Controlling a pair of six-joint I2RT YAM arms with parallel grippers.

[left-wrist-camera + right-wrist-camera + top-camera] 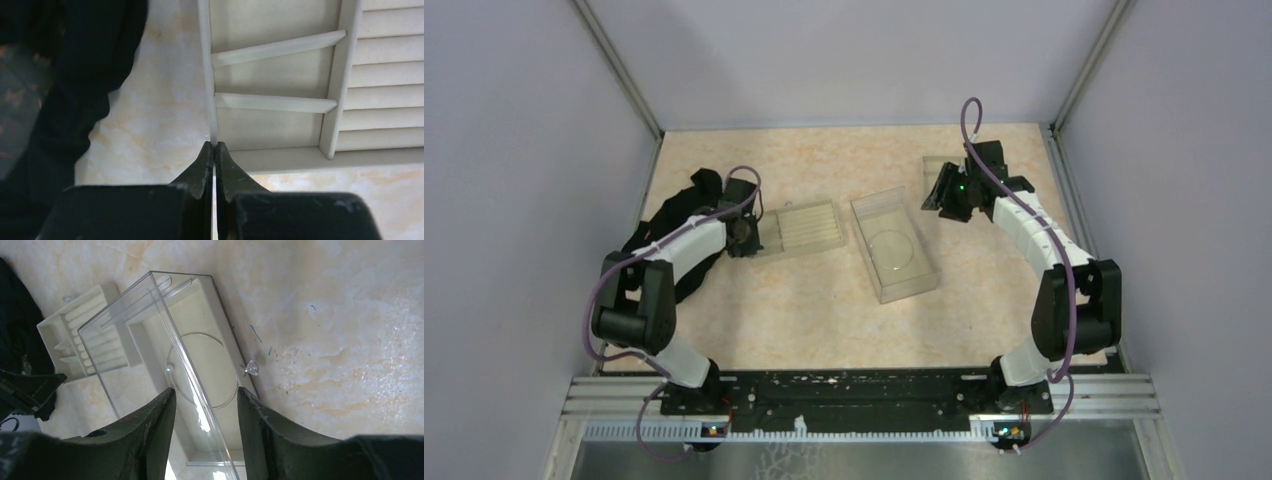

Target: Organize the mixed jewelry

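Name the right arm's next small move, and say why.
Probably shift the open right pincer toward the small knob on the side of the clear box: it hangs over the box wall, holding nothing, and the knob sticks out.

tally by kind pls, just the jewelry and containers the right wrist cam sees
clear plastic box: 1
ridged beige tray: 1
silver wire hoop, inside the box: 1
total: 3
a speck by the tray's far corner is too small to tell
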